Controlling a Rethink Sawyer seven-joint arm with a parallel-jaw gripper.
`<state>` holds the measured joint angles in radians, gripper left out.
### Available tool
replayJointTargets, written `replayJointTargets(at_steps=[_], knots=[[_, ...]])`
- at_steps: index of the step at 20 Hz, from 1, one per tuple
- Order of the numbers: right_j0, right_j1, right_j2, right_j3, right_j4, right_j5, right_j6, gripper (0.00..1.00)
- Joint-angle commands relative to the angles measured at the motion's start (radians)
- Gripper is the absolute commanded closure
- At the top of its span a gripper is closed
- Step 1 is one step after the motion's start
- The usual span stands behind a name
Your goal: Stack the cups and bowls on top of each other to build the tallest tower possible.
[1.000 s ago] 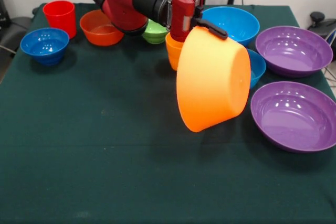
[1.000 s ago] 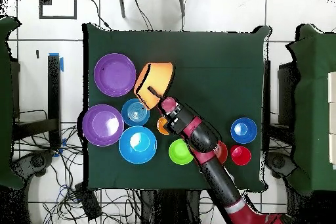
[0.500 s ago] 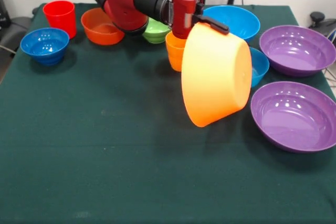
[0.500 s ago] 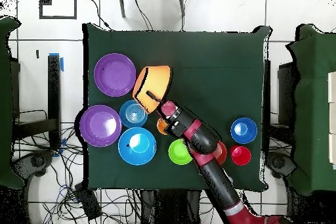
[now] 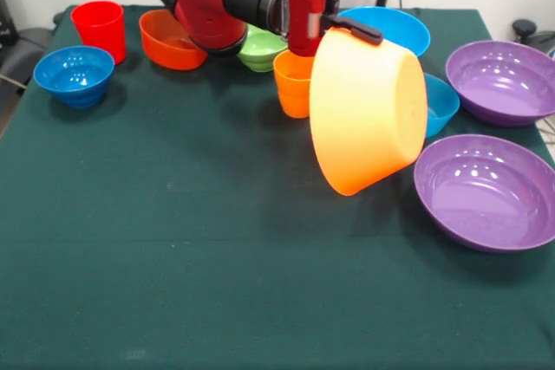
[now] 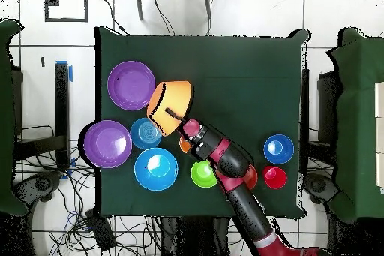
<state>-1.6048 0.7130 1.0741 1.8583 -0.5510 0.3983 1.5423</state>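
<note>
Tool [image 5: 351, 30] pinches the rim of the yellow-orange bowl [image 5: 368, 110], tipped sideways above the desk [image 5: 173, 240]. 1 purple bowl [image 5: 486, 190] sits just beside it.

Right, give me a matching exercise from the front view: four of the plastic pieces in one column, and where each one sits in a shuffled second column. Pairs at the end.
Things:
1. large yellow-orange plastic bowl
2. smooth red plastic cup
3. small dark-blue ribbed plastic bowl
4. orange stepped plastic cup

Places:
A. standing upright at the far left corner of the green table
B. on the table just in front of the red cup
C. tipped on its side in the air, rim held by the gripper
D. standing just behind the lifted bowl, beside the arm

Pairs: 1-C, 2-A, 3-B, 4-D
</note>
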Motion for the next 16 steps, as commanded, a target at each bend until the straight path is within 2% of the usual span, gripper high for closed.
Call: replayJointTargets(at_steps=[1,5,16], knots=[[0.067,0.021,-0.087,-0.21,-0.016,0.121,-0.287,1.0],[0.086,-0.002,-0.071,-0.216,-0.016,0.128,-0.272,1.0],[0.075,0.019,-0.073,-0.216,-0.003,0.145,-0.285,1.0]])
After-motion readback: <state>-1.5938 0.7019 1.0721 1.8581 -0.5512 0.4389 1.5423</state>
